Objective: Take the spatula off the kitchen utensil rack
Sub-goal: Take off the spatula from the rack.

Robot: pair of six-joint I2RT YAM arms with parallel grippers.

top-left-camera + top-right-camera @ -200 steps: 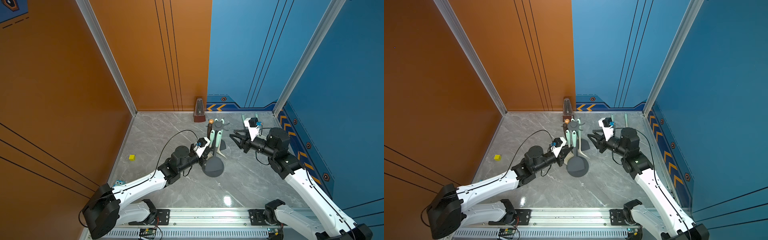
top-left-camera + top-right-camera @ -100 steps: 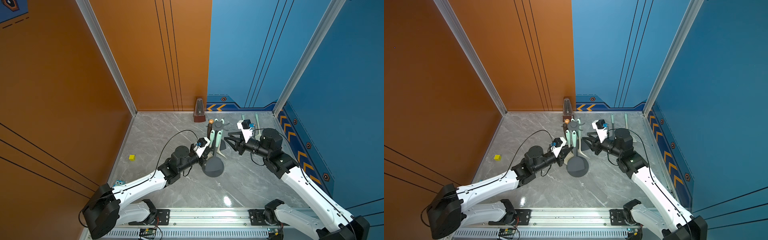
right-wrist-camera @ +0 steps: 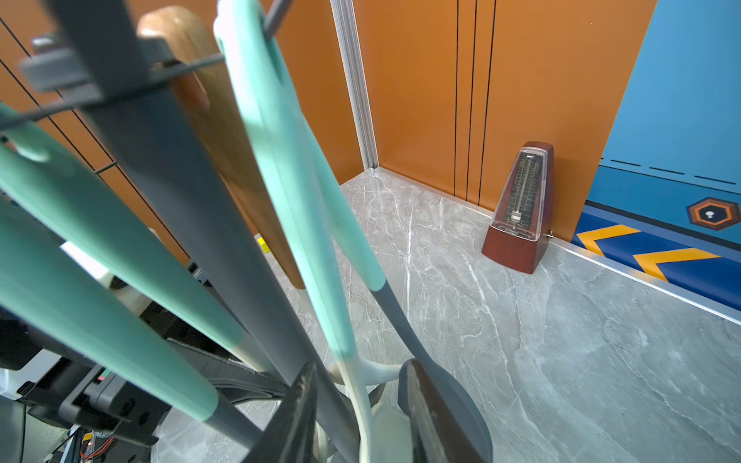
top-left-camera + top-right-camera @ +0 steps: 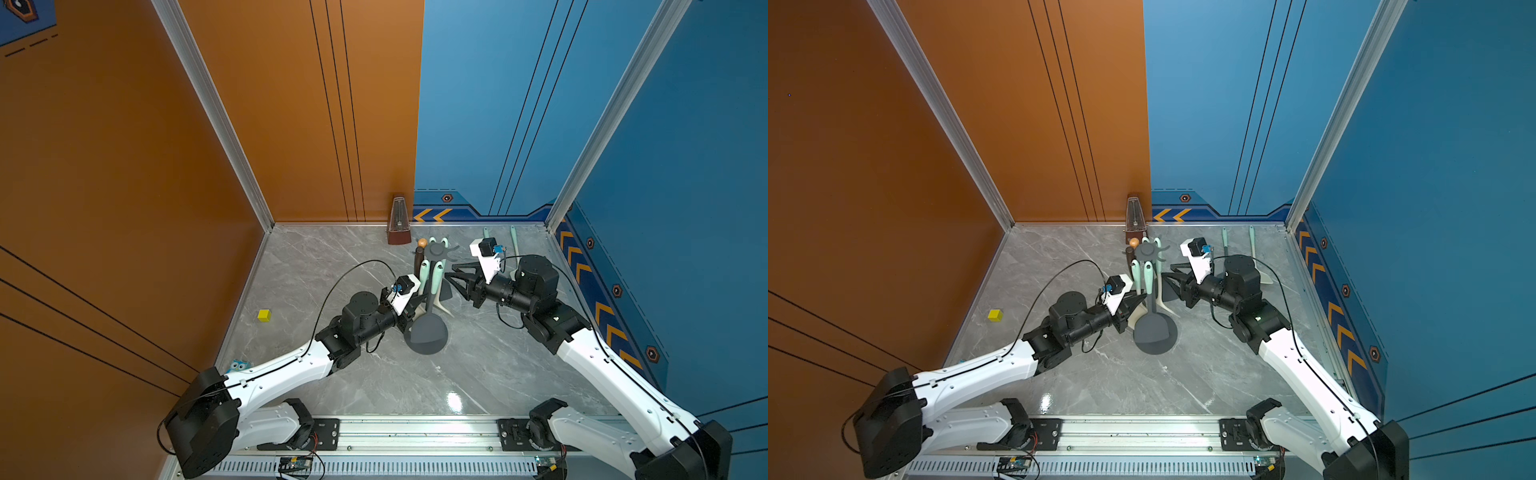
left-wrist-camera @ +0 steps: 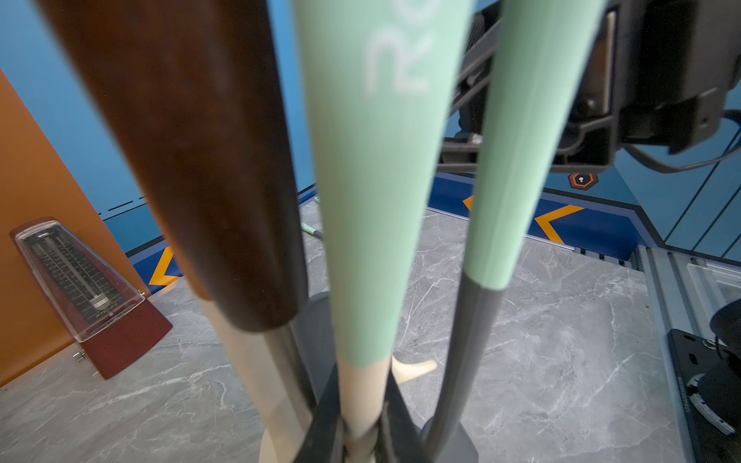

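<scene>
Grasp step in hand. spatula point(image 5: 369, 224), judged mint-handled one, hung on kitchen utensil rack point(image 4: 436, 250); cream neck pinched by left gripper point(image 5: 363, 425). right gripper point(image 3: 361, 405) spread around cream stem. Next: handle loop to be lifted clear of prong.

I count one dark grey matte utensil rack point(image 4: 437, 250) with a star-shaped crown, at the centre of the frame in both top views. As far as I can tell, four hanging utensils with mint-green handles point(image 4: 436, 272) are on it, plus two utensils with wooden handles, one dark brown and one lighter tan. Two loose mint-handled utensils point(image 4: 1224, 241) lie at the upper right of the grey marbled bench point(image 4: 478, 374). There is also one maroon metronome point(image 4: 398, 224), one small yellow cube point(image 4: 264, 315) and one pale blue toy point(image 4: 239, 365). My left end effector point(image 4: 1140, 298) and right end effector point(image 4: 451, 272) make two.
</scene>
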